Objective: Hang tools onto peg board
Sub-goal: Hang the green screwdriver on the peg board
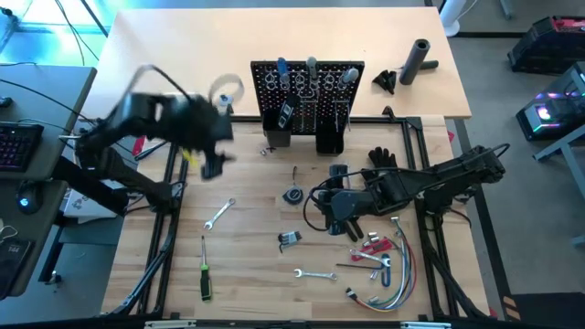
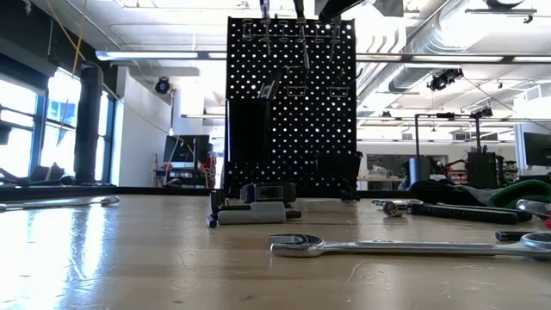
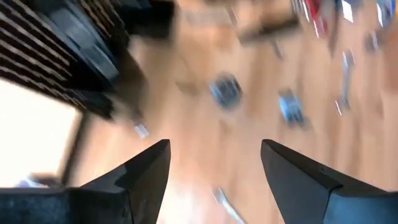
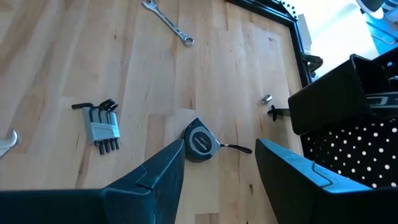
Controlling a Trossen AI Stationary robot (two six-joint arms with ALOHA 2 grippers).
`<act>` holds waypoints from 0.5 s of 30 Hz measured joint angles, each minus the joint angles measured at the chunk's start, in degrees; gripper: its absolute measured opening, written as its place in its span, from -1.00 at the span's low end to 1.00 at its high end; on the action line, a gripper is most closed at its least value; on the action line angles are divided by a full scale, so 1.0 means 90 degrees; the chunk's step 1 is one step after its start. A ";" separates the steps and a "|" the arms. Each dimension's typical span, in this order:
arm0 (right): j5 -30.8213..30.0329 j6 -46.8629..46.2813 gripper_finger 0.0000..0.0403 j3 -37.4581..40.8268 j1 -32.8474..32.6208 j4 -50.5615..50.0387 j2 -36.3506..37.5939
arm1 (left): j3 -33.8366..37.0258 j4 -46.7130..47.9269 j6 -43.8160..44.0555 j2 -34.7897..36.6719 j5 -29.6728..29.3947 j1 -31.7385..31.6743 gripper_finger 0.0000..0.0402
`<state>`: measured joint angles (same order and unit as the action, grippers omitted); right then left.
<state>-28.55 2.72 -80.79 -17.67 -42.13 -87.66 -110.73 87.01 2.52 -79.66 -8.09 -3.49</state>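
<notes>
Wooden table (image 1: 256, 238), open workshop room beyond with windows at left; green-handled screwdriver (image 1: 205, 272) near left, silver wrench (image 1: 219, 213) beside it on bare boards; left gripper (image 1: 212, 164) blurred above left side, fingers (image 3: 143, 171) wide, holding nothing; peg board (image 1: 306, 91) upright far centre, several tools hung; hex keys (image 4: 101, 127) centre; right gripper (image 4: 221, 162) over tape measure (image 4: 201, 142), fingers spread, empty; wire bundle (image 1: 388, 274) near right edge

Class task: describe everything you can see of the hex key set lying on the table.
The hex key set is a bundle of dark L-shaped keys in a grey holder. It lies flat on the light wooden table, apart from the round grey tape measure beside it. Nothing grips or touches it.
</notes>
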 joint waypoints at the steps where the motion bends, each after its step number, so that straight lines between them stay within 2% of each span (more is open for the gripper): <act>1: 0.0015 0.0027 -0.03 0.0000 0.0000 0.0000 0.0000 | 0.0230 0.0063 0.0162 0.0023 0.0002 0.0273 0.22; 10: 0.0022 0.0082 -0.03 0.0000 0.0000 0.0017 0.0000 | 0.3155 -0.0350 0.0695 0.0168 -0.0010 0.2692 0.22; 15: 0.0029 0.0082 -0.03 -0.0001 0.0000 0.0045 0.0000 | 0.4483 -0.0845 0.1430 0.0049 0.0355 0.3705 0.22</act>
<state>-28.29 3.46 -80.80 -17.67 -41.73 -87.66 -70.38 79.40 15.39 -79.23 -4.89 29.86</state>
